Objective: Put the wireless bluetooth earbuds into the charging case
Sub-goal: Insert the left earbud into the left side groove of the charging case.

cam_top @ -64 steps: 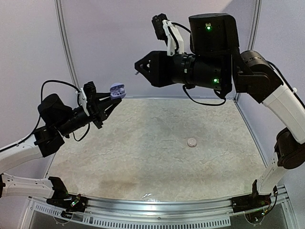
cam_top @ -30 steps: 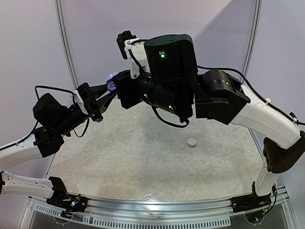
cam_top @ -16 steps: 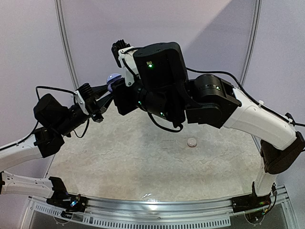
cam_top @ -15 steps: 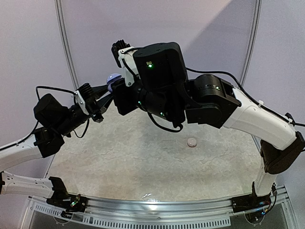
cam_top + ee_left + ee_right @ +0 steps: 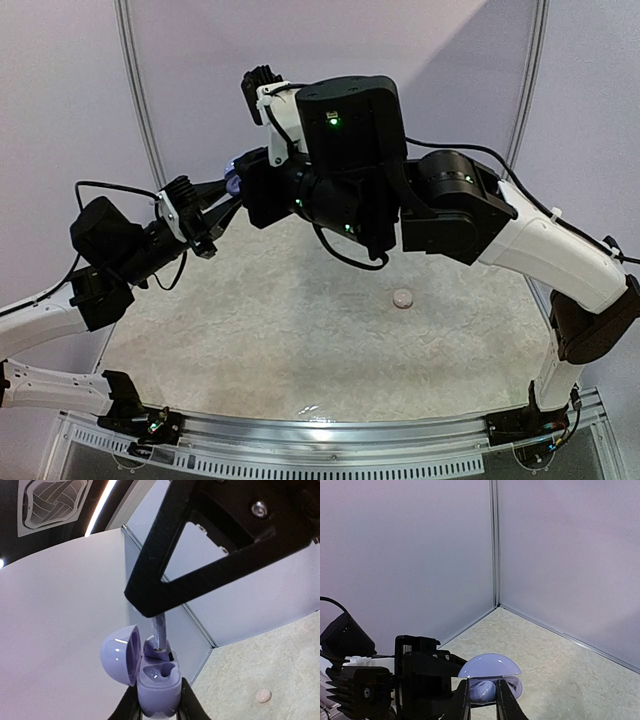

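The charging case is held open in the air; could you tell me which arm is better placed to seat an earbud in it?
The right, probably. The left gripper is shut on the case, holding it up, and the right gripper has its tips right at the case's open top.

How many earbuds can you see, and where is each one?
1. The held earbud is in the right hand, at the open charging case. None appears hidden.

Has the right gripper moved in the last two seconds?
Yes. Against the small pale round disc, the black right gripper has swung left, reaching the open pale lavender plastic charging case.
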`<state>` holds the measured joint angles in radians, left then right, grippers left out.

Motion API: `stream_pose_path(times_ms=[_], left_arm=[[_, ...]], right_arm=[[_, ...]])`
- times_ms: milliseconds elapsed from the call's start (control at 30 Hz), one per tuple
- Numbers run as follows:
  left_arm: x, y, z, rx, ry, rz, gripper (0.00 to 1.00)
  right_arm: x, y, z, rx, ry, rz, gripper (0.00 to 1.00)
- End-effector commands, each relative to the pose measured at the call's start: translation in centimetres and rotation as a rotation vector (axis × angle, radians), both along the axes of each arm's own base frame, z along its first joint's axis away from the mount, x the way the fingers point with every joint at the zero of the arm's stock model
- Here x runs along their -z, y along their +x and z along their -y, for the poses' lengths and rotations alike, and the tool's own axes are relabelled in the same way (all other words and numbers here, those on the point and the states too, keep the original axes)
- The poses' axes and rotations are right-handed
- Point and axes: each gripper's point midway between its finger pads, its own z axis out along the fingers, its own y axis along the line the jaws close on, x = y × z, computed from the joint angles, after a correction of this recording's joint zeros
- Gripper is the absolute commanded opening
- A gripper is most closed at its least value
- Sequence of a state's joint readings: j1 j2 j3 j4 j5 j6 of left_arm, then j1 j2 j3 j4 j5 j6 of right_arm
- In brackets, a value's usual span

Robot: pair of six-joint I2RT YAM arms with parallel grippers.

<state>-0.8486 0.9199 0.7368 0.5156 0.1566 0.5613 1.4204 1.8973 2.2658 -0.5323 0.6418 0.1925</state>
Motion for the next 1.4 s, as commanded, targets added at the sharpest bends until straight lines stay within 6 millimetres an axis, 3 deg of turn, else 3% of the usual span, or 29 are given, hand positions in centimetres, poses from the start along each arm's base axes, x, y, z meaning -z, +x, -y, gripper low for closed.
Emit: stream_pose_path(times_ms=[0, 533, 1000, 1367], left_arm=[[0.3, -0.8, 0.3, 0.024, 0.003, 0.006, 0.00], [0.1, -0.9, 0.2, 0.026, 0.002, 0.020, 0.00], [0.1, -1.1, 0.4, 0.033, 0.021, 0.029, 0.00], [-0.1, -0.2, -0.3, -0.029, 0.004, 0.024, 0.00]], right_arm=[[-0.4, -0.1, -0.1, 0.004, 0.003, 0.015, 0.00], [4.0, 0.7, -0.2, 0.051, -0.144, -0.016, 0.00], [6.5, 1.6, -1.4, 0.084, -0.232, 0.005, 0.04], [6.3, 2.4, 1.1, 0.180, -0.286, 0.023, 0.00]])
